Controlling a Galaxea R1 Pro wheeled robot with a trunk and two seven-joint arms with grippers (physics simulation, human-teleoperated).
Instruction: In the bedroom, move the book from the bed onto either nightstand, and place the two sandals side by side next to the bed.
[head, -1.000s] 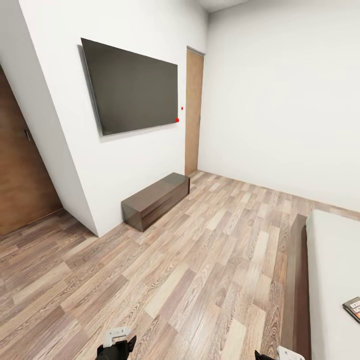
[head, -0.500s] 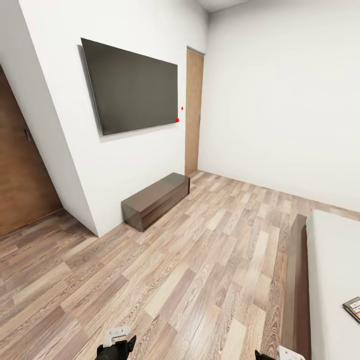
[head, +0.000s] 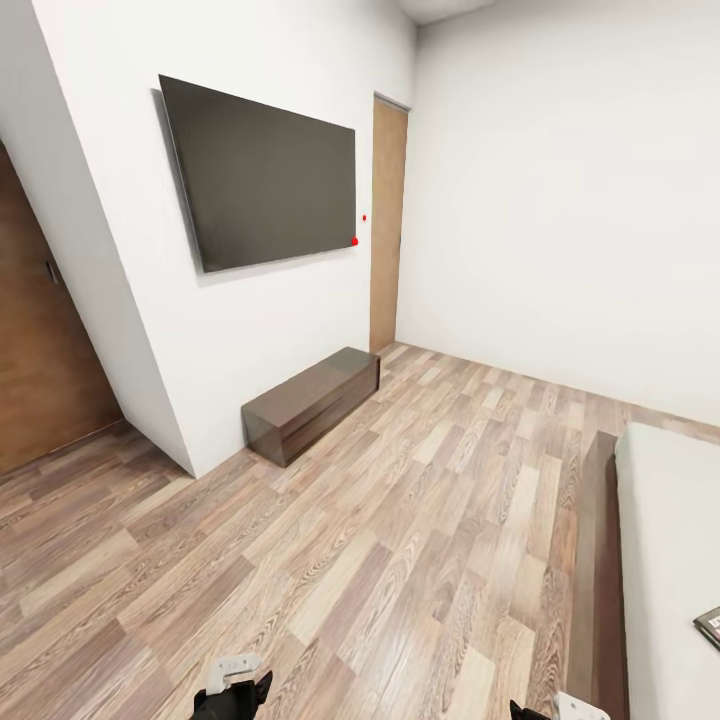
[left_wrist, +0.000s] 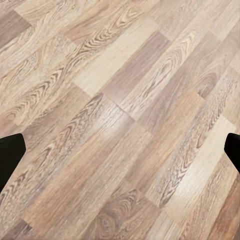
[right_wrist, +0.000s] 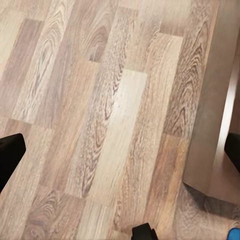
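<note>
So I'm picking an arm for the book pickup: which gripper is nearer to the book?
Right. The right gripper hangs high above the floor near the bed frame, still well away from the book. The left gripper is across the floor, much farther away.

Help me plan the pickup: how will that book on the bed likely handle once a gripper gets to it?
The book lies flat at the edge of the head view, looking thin, so probably light. A flat, thin thing may be hard to get fingers under; on the soft-looking bed mattress it may sink or slide when pushed. A thin cover could bend.
</note>
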